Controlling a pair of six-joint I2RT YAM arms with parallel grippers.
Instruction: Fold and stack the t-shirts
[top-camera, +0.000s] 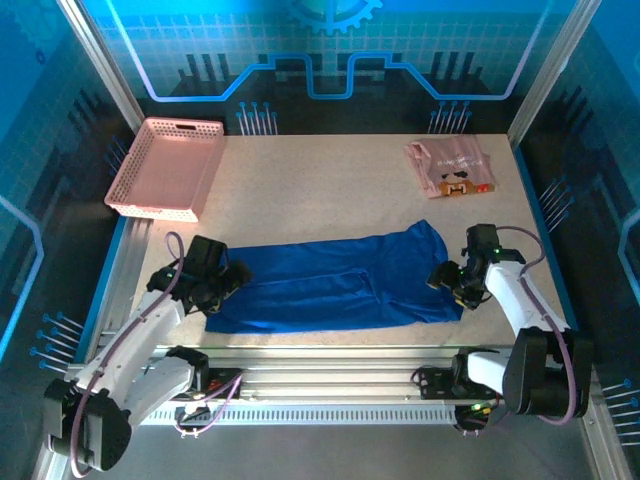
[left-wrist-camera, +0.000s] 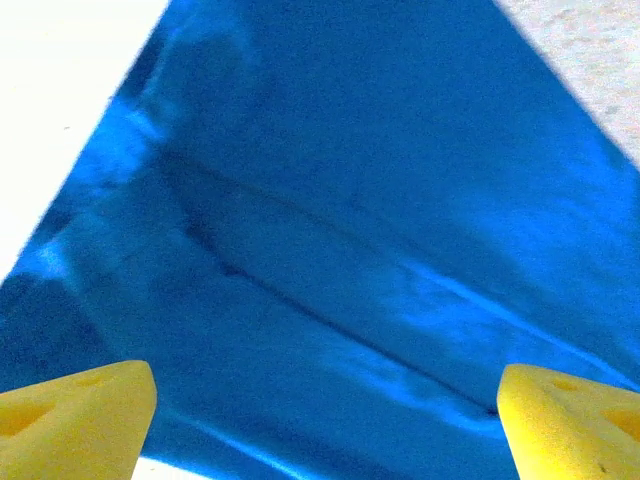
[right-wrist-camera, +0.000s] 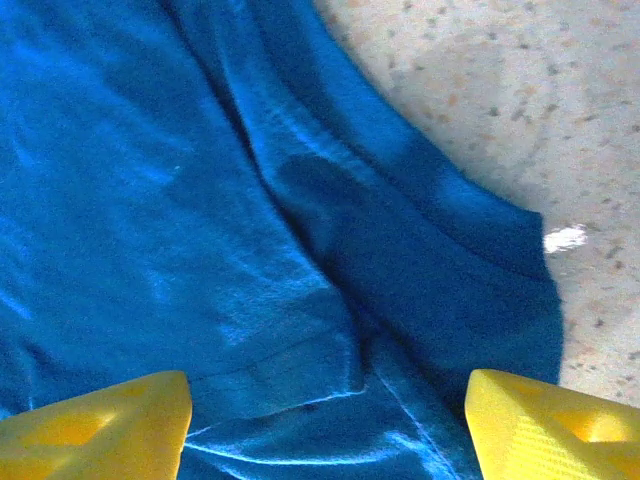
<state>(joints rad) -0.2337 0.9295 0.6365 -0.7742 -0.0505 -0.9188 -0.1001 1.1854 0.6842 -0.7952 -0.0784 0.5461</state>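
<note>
A royal-blue t-shirt (top-camera: 335, 280) lies folded lengthwise into a long band across the near half of the table. My left gripper (top-camera: 222, 287) hovers over its left end, open, with blue cloth (left-wrist-camera: 330, 260) spread flat between the yellow fingertips (left-wrist-camera: 75, 420). At the shirt's right end my right gripper (top-camera: 455, 285) is open too, above a hemmed edge and seam (right-wrist-camera: 300, 330), and grips nothing. The pale pink t-shirt (top-camera: 452, 168) sits folded at the far right, its small brown-orange print facing up.
A pink plastic lattice basket (top-camera: 165, 165) stands at the far left corner, partly over the table edge. Speckled tabletop (top-camera: 320, 185) lies bare between the basket and the pink shirt. Metal rails (top-camera: 330, 365) run along the near edge.
</note>
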